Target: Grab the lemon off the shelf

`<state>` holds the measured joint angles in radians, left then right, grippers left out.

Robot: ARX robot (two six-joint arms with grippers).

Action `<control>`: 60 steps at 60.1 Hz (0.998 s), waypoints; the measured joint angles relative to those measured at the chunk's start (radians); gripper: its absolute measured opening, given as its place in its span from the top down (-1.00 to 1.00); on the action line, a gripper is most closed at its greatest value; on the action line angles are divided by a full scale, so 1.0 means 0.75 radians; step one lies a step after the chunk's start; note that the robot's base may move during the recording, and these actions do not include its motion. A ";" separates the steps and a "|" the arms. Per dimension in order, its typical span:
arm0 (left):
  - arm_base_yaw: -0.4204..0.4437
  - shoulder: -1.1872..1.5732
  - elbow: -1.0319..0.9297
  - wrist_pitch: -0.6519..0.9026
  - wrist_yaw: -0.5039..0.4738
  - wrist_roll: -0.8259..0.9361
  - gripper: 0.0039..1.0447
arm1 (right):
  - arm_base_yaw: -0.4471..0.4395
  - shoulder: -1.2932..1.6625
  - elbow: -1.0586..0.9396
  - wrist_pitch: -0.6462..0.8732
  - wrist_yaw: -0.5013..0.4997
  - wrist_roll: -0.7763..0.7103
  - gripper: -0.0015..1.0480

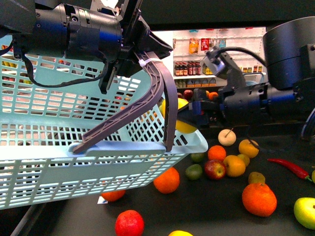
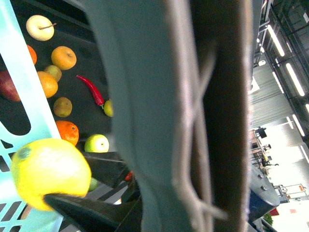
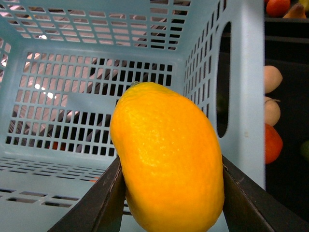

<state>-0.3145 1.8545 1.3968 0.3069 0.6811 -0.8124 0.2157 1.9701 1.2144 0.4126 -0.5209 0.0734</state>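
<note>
Front view: lemon (image 1: 183, 127) off the shelf (image 1: 211, 211), up in the air at the corner of the basket (image 1: 49, 167) rim, partly hidden behind the grey handle (image 1: 165, 98). Pinched in the right gripper (image 1: 196, 114), reaching in from the right. Handle's top clamped in the left gripper (image 1: 146, 55), with the basket hanging tilted. Below, loose on the shelf's matte black surface: oranges (image 1: 259, 199), an apple (image 1: 215, 169), a glossy red chilli (image 1: 289, 168). Pick done, to judge by this; danger now in the carry. Risk of knocking the lemon against the hard rim or handle on any move further in, enough to push it out of the pinch and down among the other fruit. Risk too of the basket swinging on its thin handle.

Left wrist view: handle filling most of the picture, dull grey plastic, flat and ribbed, with a pale cord (image 2: 190, 145) across it. Own gripper not to be made out here. Lemon bright and round-ended beside the pale blue rim.

Right wrist view: lemon between two flat black fingers (image 3: 96, 208), pressed from both sides. Oval, finely pitted, waxy. Little contact on so curved a skin, so a slip likely on any easing of the pinch or a jolt. Behind, slotted pale-blue plastic walls and floor.
</note>
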 joint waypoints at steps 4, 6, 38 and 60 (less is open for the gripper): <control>0.000 0.000 0.000 0.000 0.005 0.005 0.89 | 0.021 0.021 0.001 -0.001 0.023 0.001 0.08; 0.000 0.000 0.000 -0.001 0.010 0.008 0.89 | 0.031 0.034 0.002 0.001 0.028 0.003 0.02; 0.000 0.001 0.000 -0.002 0.002 0.000 0.90 | -0.165 0.010 0.063 0.187 -0.035 0.138 -0.86; 0.000 0.001 0.000 -0.002 -0.001 -0.001 0.90 | -0.485 0.254 -0.160 0.111 -0.064 -0.416 -0.86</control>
<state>-0.3145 1.8553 1.3968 0.3054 0.6807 -0.8131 -0.1478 2.1605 1.0943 0.4961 -0.5686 -0.2382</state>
